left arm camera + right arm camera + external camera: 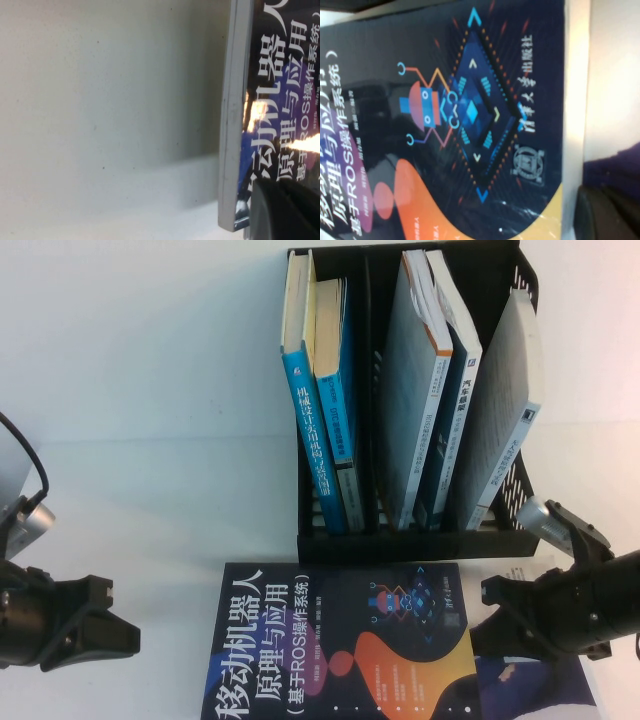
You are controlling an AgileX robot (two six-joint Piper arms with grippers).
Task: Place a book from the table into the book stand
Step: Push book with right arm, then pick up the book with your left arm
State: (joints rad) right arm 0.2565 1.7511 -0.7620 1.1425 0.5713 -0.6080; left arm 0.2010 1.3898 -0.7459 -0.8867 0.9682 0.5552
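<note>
At the lower left of the high view we see the left gripper (105, 625) low over the table (150, 390), its dark fingers closed and holding nothing, just beside the left edge of the book (340, 640). At the lower right of the same view the right gripper (505, 615) sits close against the book's right edge; we cannot tell whether its fingers are parted or closed.

The book lies flat along the bottom centre of the frame, dark cover up, its white Chinese title and orange swirl artwork facing us. In the left wrist view we see the book (280, 125) by its pale page edge and glossy title, with bare table (100, 100) beside it. In the right wrist view the book (470, 115) fills most of the frame, showing a blue diamond design and a small robot figure.

Just above the book in the high view stands the book stand (525, 285), occupying the upper centre and right. Blue-spined books (325, 440) fill its left slot, and more books (450, 410) lean in the slots to the right.
</note>
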